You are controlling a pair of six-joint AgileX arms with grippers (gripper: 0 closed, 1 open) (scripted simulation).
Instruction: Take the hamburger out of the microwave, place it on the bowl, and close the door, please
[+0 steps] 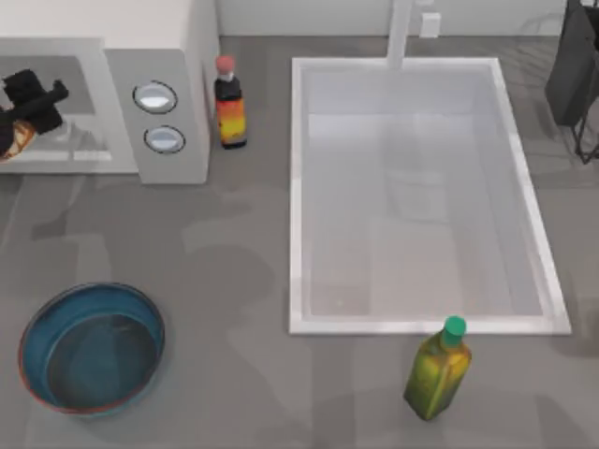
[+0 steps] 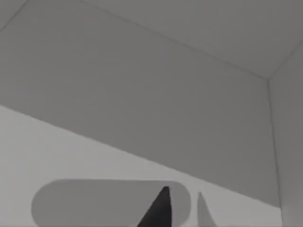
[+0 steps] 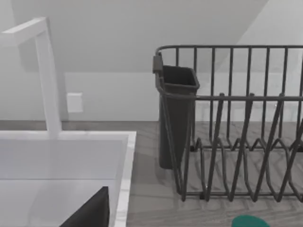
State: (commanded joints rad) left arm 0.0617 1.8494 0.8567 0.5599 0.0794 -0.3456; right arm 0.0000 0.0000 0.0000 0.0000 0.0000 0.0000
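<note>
Top view: round glossy teal bowl (image 1: 92, 348), boxy white microwave (image 1: 164, 56).

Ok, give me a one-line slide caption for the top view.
Left gripper reaching into the microwave at the hamburger; bowl waits in front.

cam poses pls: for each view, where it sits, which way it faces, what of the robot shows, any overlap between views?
Top view: overhead, looking down on microwave, bowl and sink; left claw reaches into the microwave cavity.
Left wrist view: inside the cavity, facing its grey walls; one dark claw finger shows.
Right wrist view: back in front of the counter, facing faucet and dish rack; dark claw tip.
Shared: the sink and faucet appear in top and right wrist views.
</note>
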